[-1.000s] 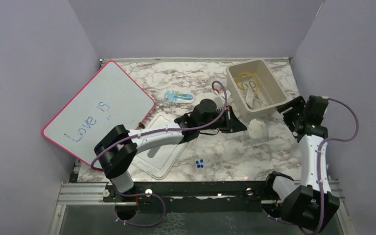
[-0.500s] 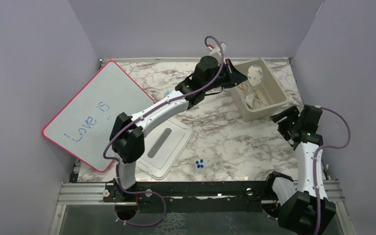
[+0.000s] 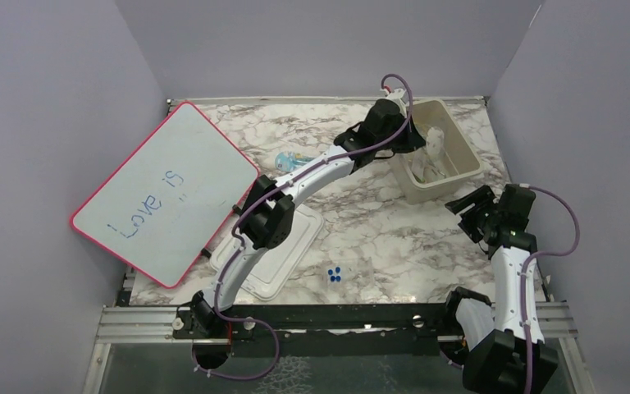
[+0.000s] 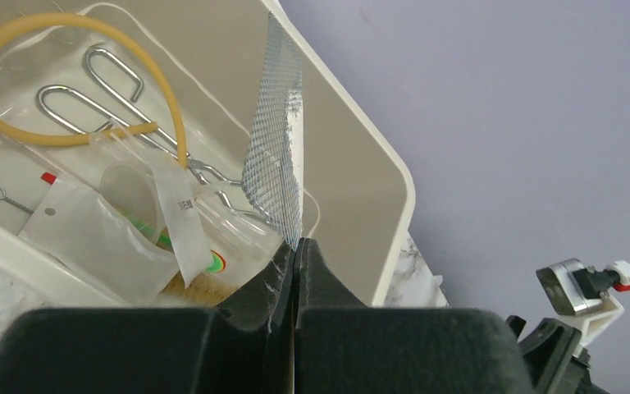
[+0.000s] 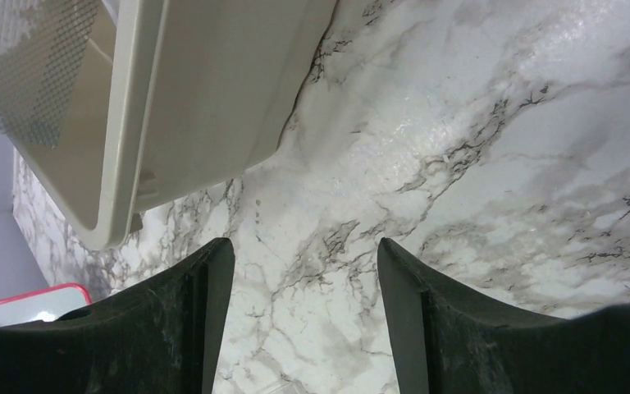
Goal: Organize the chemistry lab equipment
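My left gripper (image 4: 295,246) is shut on the lower corner of a wire mesh square (image 4: 277,139) and holds it upright inside the beige bin (image 4: 361,172). In the top view the gripper (image 3: 417,135) is over the bin (image 3: 462,156), and the mesh (image 3: 435,141) looks pale. In the bin lie amber rubber tubing (image 4: 66,82), metal scissor-like forceps (image 4: 102,94), a green stick (image 4: 157,238) inside clear plastic pieces (image 4: 123,222), and a small wire loop (image 4: 4,199). My right gripper (image 5: 303,263) is open and empty above bare marble just near of the bin (image 5: 213,98), as the top view (image 3: 466,203) also shows.
A red-framed whiteboard (image 3: 164,189) leans at the left. A white plastic lid (image 3: 283,246) lies under my left arm. A small blue-capped item (image 3: 335,275) sits near the front edge. A blue and clear item (image 3: 291,160) lies on the marble behind the lid.
My left arm has carried the mesh toward the far side into the bin. The bin has barely moved. My right gripper drew back toward the near edge.
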### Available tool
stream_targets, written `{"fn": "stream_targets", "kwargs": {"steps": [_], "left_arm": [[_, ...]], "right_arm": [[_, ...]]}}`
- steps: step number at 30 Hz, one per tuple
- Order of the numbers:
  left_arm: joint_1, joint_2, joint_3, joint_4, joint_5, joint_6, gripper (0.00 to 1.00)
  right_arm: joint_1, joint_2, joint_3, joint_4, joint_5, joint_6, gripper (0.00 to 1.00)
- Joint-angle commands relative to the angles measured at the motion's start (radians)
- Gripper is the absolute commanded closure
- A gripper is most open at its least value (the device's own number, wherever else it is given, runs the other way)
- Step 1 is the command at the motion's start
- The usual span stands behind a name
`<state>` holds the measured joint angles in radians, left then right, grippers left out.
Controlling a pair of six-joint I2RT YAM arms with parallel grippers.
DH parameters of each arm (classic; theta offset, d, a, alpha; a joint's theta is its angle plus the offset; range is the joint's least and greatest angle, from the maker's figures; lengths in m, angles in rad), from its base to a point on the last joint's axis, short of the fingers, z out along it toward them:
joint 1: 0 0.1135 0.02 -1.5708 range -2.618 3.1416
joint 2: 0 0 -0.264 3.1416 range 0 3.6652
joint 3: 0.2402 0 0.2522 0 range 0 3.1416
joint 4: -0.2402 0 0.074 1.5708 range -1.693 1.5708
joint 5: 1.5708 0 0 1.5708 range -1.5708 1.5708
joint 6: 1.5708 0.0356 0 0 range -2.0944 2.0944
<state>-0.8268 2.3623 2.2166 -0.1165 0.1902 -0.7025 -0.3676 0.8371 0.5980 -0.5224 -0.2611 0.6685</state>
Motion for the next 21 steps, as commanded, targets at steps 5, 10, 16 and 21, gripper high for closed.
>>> {"fn": "stream_targets", "kwargs": {"steps": [5, 10, 16, 21], "left_arm": [[-0.004, 0.027, -0.032, 0.111, 0.008, -0.129, 0.93], [-0.004, 0.076, 0.02, 0.06, -0.002, -0.124, 0.87], [-0.004, 0.069, 0.079, -0.041, -0.055, 0.006, 0.7], [0.008, 0.008, 0.094, -0.111, -0.106, 0.116, 0.59]], "right_arm": [[0.004, -0.012, -0.01, -0.001, -0.046, -0.018, 0.32], [0.004, -0.016, -0.009, -0.005, -0.044, -0.02, 0.32], [0.003, -0.011, -0.01, 0.002, -0.048, -0.024, 0.32], [0.003, -0.005, -0.007, 0.009, -0.065, -0.041, 0.32]]}}
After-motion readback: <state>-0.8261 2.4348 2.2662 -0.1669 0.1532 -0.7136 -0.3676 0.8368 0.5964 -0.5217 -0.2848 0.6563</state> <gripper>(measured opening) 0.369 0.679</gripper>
